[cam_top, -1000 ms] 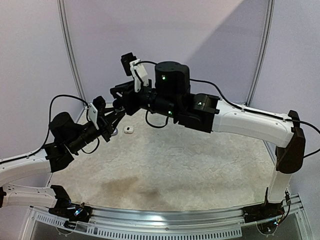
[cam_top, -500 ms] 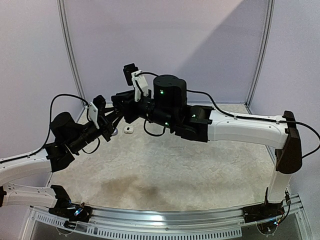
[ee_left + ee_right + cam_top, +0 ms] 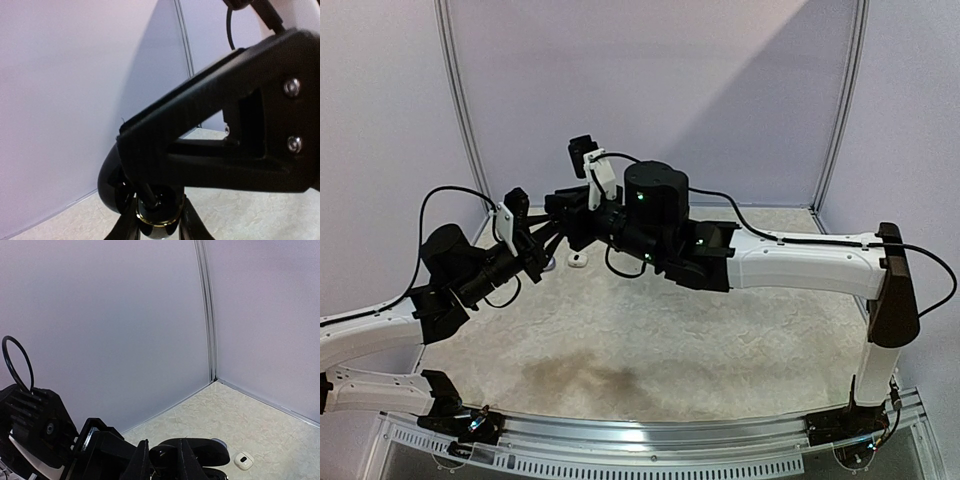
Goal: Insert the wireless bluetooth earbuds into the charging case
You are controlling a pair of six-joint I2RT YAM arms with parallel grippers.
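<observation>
My left gripper (image 3: 157,227) is shut on an open black charging case (image 3: 156,216) with a gold rim. Its lid (image 3: 109,176) stands up on the left. My right gripper (image 3: 166,460) is shut on a small glossy black earbud (image 3: 167,458) and holds it right over the case's opening. In the left wrist view the right gripper's finger (image 3: 225,140) fills the frame above the case. In the top view both grippers meet at the back left, the left gripper (image 3: 538,243) under the right gripper (image 3: 560,213). The other earbuds are out of view.
A small white pebble-shaped case (image 3: 578,259) with a dark spot lies on the mat just right of the grippers; it also shows in the right wrist view (image 3: 243,460). A silvery-grey rounded thing (image 3: 218,442) lies partly hidden behind the black lid. Walls meet close behind.
The right arm has swung a little left and lower, bringing its gripper closer onto the left gripper's case. The left arm has hardly moved.
</observation>
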